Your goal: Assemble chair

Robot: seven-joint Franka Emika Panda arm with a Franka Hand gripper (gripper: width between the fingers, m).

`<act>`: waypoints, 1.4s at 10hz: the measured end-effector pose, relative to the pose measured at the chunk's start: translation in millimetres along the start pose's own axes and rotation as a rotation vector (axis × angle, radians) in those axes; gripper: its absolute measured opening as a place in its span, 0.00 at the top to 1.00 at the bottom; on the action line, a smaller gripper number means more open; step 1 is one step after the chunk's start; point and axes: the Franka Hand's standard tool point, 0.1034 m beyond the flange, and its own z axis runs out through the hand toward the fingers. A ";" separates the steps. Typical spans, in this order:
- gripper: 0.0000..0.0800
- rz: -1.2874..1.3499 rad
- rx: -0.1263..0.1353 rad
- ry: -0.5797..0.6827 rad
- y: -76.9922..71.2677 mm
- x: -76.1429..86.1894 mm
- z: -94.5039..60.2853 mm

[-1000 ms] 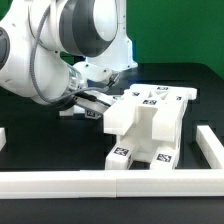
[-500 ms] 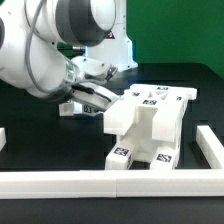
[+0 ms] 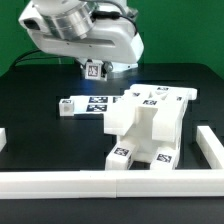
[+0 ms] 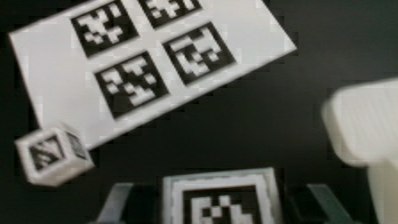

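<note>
Above table (image 3: pixel 40 85), gripper (image 4: pixel 217 200): we are pinching a small tagged chair part (image 3: pixel 95 70), jaws half-closed.
Chair body (image 3: pixel 150 120): we are advising a level, slow approach.

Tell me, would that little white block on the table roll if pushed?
Probably not: the little block has flat faces, so it would likely slide or tumble. It looks like solid plastic, so probably stiff. Being small, it seems light.

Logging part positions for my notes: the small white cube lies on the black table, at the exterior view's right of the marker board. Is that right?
Not quite. The small white cube lies at the exterior view's left of the marker board, not its right. The exterior view shows this. The rest stands: it does lie on the black table.
</note>
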 end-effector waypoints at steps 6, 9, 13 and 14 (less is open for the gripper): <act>0.65 -0.103 -0.019 0.408 -78.8 -29.7 -63.3; 0.65 -0.129 0.018 0.635 -92.3 -33.9 -65.5; 0.65 -0.236 0.048 0.892 -125.3 -3.4 -74.6; 0.65 -0.256 0.066 0.908 -132.1 -10.0 -67.9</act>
